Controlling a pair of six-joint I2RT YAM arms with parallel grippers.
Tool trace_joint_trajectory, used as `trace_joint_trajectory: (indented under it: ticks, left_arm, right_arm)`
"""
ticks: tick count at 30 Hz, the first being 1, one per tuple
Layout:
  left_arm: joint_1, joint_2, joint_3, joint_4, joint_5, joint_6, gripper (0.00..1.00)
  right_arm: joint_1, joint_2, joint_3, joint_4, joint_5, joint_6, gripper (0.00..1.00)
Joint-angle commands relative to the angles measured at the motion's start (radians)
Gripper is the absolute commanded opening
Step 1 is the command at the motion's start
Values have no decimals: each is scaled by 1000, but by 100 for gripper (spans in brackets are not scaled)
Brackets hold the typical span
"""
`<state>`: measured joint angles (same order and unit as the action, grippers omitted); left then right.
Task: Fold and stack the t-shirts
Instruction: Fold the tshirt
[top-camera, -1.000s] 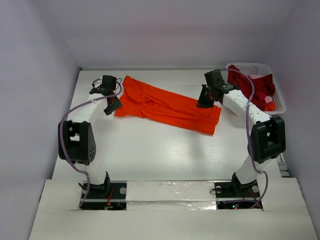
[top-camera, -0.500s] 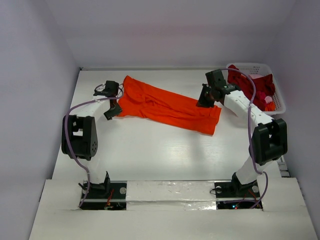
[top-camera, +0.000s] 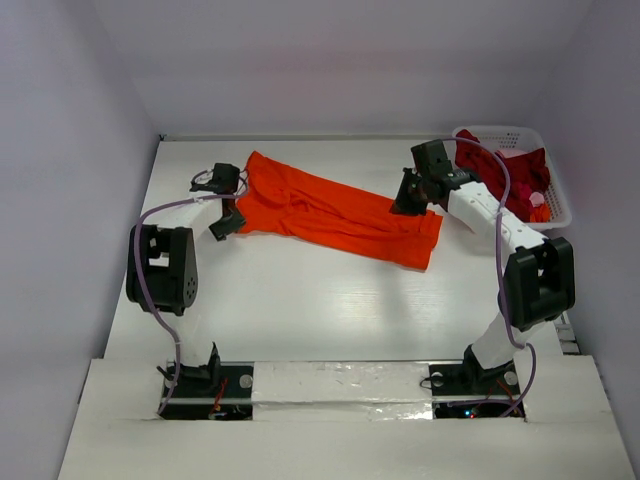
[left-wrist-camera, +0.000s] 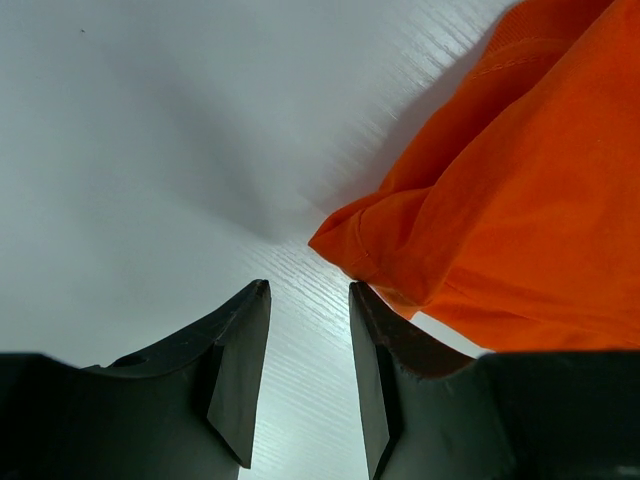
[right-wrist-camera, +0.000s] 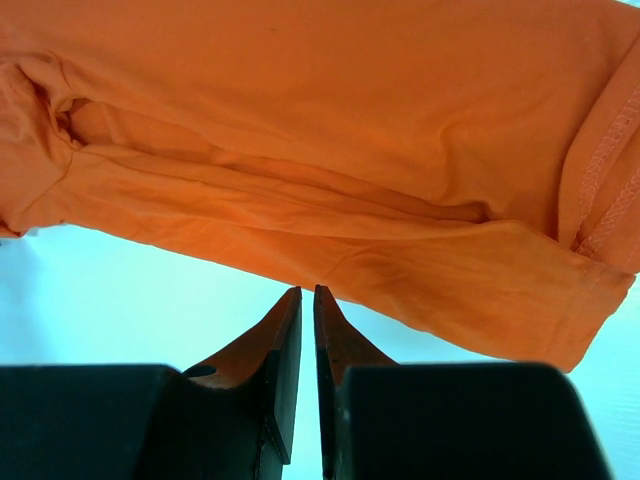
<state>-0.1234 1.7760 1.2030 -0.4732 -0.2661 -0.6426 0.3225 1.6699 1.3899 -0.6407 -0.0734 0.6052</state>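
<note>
Currently: orange t-shirt (top-camera: 335, 215), soft, light, limp; lies rumpled on table (top-camera: 300, 300), left of basket (top-camera: 562, 205). Dark red t-shirt (top-camera: 495, 165) in basket. L gripper (left-wrist-camera: 308, 290) jaws apart, empty, at corner farthest from basket; likely best pinch pt. R gripper (right-wrist-camera: 301, 292) jaws nearly together, no cloth betw.

colour-wise: the orange t-shirt (top-camera: 335, 212) is a plain bright shade with matching stitching and no print, on a white surface (top-camera: 300, 300) with faint grain lines, the dark red t-shirt (top-camera: 520, 170) to its right is in a white lattice basket (top-camera: 560, 205), and the left arm (top-camera: 180, 215) and right arm (top-camera: 490, 215) flanking it are white and black with purple cables
</note>
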Motion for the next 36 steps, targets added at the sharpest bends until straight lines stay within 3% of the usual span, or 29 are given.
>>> trace_joint_trajectory:
  ticks: [1, 17, 20, 21, 26, 31, 36]
  left_arm:
    - [1, 8, 23, 1, -7, -11, 34]
    - [1, 43, 59, 21, -1, -15, 35]
    - [1, 63, 82, 5, 36, -22, 35]
    - [1, 68, 95, -2, 50, -23, 34]
    - [1, -22, 130, -24, 137, -34, 35]
    - [1, -133, 181, -65, 185, -28, 37]
    - [1, -90, 187, -44, 260, -48, 36]
  right_arm:
    - [7, -39, -8, 47, -22, -16, 16]
    - [7, -30, 0, 46, -43, -25, 15]
    - [16, -12, -5, 44, -68, -28, 9]
    - [16, -7, -5, 42, -77, -33, 0]
    - [35, 7, 12, 24, -68, -76, 0]
    - [35, 62, 118, -37, -26, -117, 0]
    - [35, 169, 248, -99, -6, -117, 0]
